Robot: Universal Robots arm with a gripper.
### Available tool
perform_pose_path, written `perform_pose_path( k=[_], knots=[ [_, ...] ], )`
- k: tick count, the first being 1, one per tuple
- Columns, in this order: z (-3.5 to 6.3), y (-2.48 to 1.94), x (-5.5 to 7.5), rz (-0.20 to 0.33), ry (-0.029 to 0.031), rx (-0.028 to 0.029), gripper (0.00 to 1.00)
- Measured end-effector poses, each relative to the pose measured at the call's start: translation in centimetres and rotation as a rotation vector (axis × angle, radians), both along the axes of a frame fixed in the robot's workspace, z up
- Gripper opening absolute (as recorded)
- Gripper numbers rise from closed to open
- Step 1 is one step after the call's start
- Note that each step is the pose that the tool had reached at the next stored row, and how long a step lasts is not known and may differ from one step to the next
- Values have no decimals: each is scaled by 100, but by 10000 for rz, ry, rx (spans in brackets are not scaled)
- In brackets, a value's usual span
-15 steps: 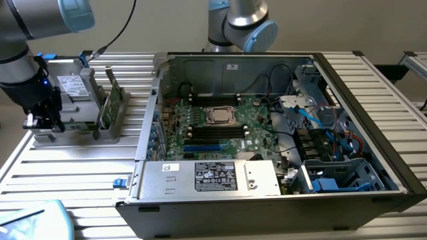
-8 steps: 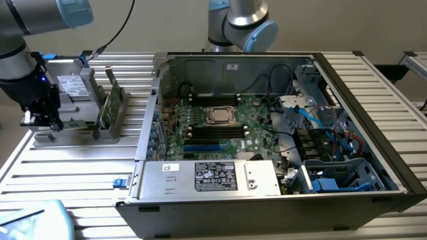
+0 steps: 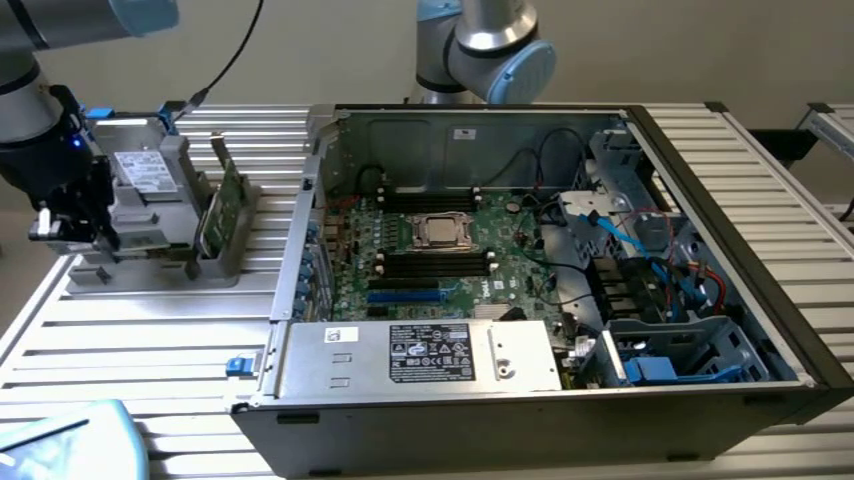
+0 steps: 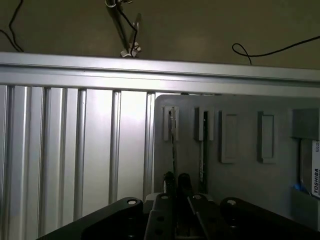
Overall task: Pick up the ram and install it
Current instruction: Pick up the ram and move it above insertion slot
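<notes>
We judge the task to be still in its early part. The pincer (image 4: 176, 181) is down at the grey holder (image 4: 240, 185), which stands on the slatted tabletop (image 3: 134, 340) near the edge at the exterior view's left, well apart from the open computer case (image 3: 747, 190). In the wrist view the ram (image 4: 173, 142) shows edge-on as a thin upright strip seated in one of the holder's slots. It runs straight down to the two dark fingertips (image 4: 169, 179), which stand close together on either side of it. To us that reads as the pincer clamped on the ram, though the contact itself is dim. A second thin board (image 4: 204, 150) stands in the next slot, just beside the first and untouched.

So the grasp looks made, but the ram is not yet lifted out. The carry across to the case and the seating on the motherboard (image 3: 461, 255) are both left to do. Long black slots lie on either side of the processor socket (image 3: 441, 230), and we cannot tell whether any is filled.

The green expansion card (image 3: 220, 205) and the silver drive (image 3: 140, 170) stand in the same holder.

As for writing, "TOSHIBA" can be read on the drive's white label (image 4: 316, 182) in the wrist view. The power supply (image 3: 414, 355) at the near side of the case carries a dark label whose print we cannot read.
</notes>
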State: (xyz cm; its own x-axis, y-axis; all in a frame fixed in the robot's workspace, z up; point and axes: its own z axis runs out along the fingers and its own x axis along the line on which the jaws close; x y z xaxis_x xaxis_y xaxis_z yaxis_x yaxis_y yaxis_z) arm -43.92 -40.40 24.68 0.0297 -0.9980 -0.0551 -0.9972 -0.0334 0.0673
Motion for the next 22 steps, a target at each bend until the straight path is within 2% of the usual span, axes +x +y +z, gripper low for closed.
perform_pose_path(
  k=[7,22],
  knots=[
    [151,0,0,0,0,-1,15],
    [797,-1,10,19,16,0,15]
  ],
)
